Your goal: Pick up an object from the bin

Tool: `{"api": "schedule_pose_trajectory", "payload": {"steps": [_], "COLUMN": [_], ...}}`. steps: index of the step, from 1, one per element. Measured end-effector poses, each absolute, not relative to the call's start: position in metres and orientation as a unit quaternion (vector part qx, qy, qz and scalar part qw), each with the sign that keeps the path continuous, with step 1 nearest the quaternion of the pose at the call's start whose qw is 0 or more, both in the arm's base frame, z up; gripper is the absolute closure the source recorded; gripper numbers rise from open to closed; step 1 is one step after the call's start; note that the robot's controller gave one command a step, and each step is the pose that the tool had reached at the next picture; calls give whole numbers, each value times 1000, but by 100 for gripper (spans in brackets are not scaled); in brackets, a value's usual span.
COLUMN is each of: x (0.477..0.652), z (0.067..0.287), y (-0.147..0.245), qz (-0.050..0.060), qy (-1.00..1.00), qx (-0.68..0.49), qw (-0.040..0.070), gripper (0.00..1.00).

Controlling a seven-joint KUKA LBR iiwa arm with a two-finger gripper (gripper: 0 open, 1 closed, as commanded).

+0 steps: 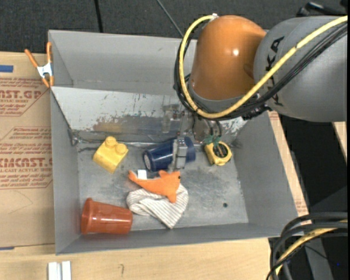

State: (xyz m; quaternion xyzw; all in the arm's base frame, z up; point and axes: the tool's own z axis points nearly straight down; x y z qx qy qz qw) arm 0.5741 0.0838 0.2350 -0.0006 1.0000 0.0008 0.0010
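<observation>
Above the gripper [181, 149] sat a glossy, rounded orange cover [227, 51], looped by yellow and black cables [184, 46]. Beyond it, up and right of the gripper, ran the thick grey arm [321, 80], marked with dark KUKA lettering.

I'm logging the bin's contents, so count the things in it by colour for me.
Yellow: 2, toy block and tape measure
Orange: 2, tipped cup and flat toy
Blue: 1, round container
White: 1, crumpled cloth
Total: 6
</observation>
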Motion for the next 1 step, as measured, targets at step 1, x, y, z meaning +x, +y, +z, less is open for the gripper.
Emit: {"api": "schedule_pose_trajectory", "payload": {"steps": [1], "x": [574], "z": [223], "y": [82], "qz": [1], "qy": [1000], "qx": [-24], "qw": [5], "gripper": [0]}}
